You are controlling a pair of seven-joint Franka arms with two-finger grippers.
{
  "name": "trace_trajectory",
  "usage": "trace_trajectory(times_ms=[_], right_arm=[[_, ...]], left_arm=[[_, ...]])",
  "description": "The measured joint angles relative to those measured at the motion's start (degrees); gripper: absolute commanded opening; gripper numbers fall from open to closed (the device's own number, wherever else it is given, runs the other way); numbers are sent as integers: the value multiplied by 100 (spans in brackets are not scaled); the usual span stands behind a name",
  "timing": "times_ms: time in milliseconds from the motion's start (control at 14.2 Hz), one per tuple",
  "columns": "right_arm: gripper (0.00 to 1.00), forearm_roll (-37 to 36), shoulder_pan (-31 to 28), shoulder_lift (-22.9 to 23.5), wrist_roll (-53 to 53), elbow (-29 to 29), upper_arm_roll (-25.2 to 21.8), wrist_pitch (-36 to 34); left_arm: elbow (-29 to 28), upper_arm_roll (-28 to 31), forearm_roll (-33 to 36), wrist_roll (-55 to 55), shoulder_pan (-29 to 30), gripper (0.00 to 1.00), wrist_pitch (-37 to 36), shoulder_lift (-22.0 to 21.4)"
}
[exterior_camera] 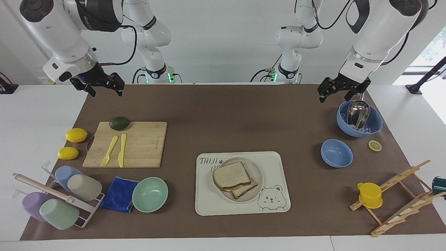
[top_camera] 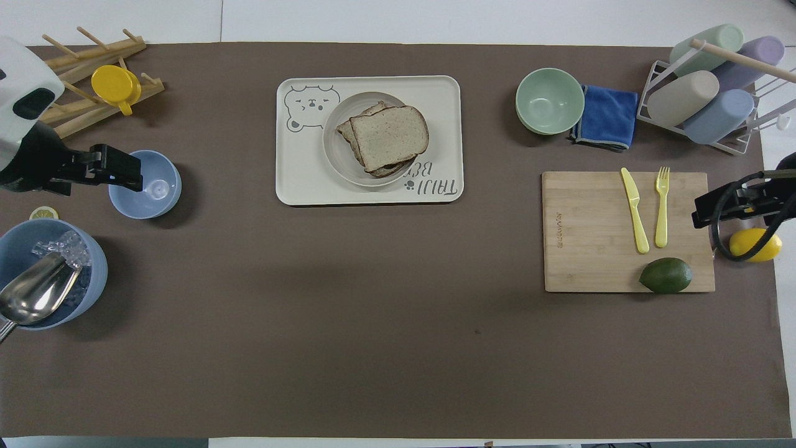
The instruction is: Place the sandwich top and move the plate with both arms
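The sandwich top [exterior_camera: 231, 175] is a speckled bread slice lying on a second slice on the plate [exterior_camera: 258, 173]. The plate stands on the bear-printed tray [exterior_camera: 275, 164]. Bread [top_camera: 390, 137], plate [top_camera: 331, 146] and tray [top_camera: 448, 99] also show in the overhead view. My left gripper [exterior_camera: 336, 96] is open and empty, raised over the mat beside the ice bowl [exterior_camera: 374, 125], well away from the plate. In the overhead view it [top_camera: 127, 177] overlaps the small blue bowl's rim. My right gripper [exterior_camera: 106, 91] waits open and empty, high over the mat's edge near the cutting board [exterior_camera: 146, 146]; in the overhead view it [top_camera: 706, 211] is beside the board.
A small blue bowl [exterior_camera: 336, 153], a lemon slice [exterior_camera: 375, 145] and a wooden rack with a yellow cup [exterior_camera: 370, 195] lie at the left arm's end. A mint bowl [exterior_camera: 150, 194], blue cloth [exterior_camera: 119, 194], cup rack [exterior_camera: 59, 198], two lemons [exterior_camera: 76, 135], avocado [exterior_camera: 119, 122], knife and fork lie at the right arm's end.
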Motion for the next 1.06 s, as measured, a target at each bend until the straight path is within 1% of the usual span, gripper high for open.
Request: trace_trajectory(times_ms=[211,1056], right_arm=[[100,0,0,0,0,0,2,0],[100,0,32,-13,0,1,19,0]], left_arm=[[-414,-435,0,56,413,100,2,-313],[-315,-508,0,56,464,100,-14,-317]])
